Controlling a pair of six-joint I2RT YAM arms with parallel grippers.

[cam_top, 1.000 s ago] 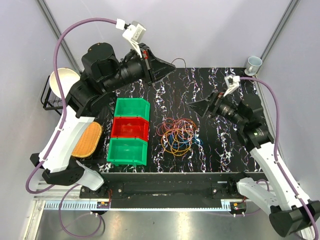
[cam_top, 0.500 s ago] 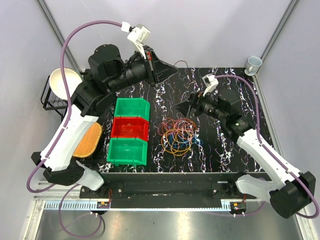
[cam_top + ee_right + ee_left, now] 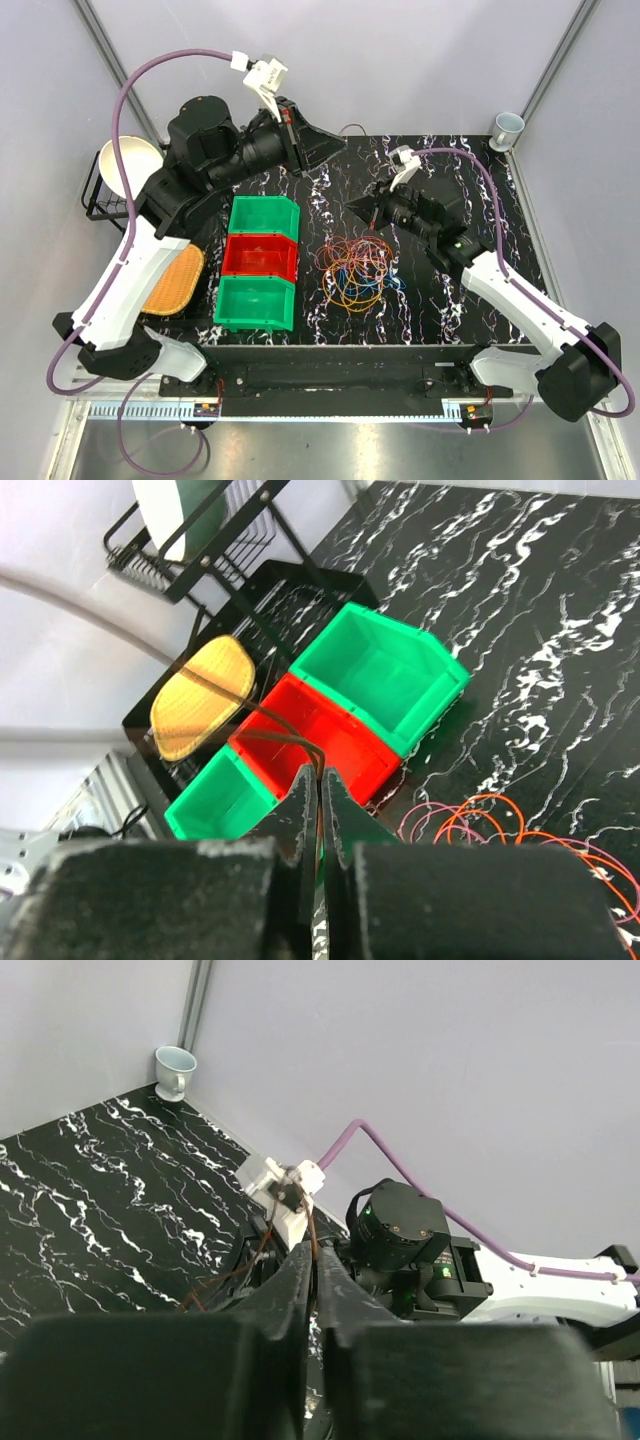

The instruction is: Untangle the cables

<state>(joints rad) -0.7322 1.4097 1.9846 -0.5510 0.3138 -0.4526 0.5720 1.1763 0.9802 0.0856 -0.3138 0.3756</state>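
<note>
The cables (image 3: 355, 270) lie in a tangled pile of orange, yellow, red and blue loops at the table's middle; their orange and pink loops (image 3: 500, 830) show at the lower right of the right wrist view. A thin brown cable (image 3: 258, 716) runs between both grippers above the table. My right gripper (image 3: 350, 207) (image 3: 320, 772) is shut on it, just above the pile's far side. My left gripper (image 3: 340, 140) (image 3: 313, 1245) hangs high at the back, jaws a narrow slit apart with the brown cable (image 3: 230, 1275) passing through the slit.
Three bins stand in a column left of the pile: green (image 3: 265, 215), red (image 3: 262, 255), green (image 3: 255, 303). A yellow oval basket (image 3: 175, 280) and a black rack with a white bowl (image 3: 125, 165) sit at the left. A cup (image 3: 507, 127) stands at the back right corner.
My right arm has swung left and down, and its jaws have gone from wide open to shut on the brown cable. The left jaws have parted slightly.
</note>
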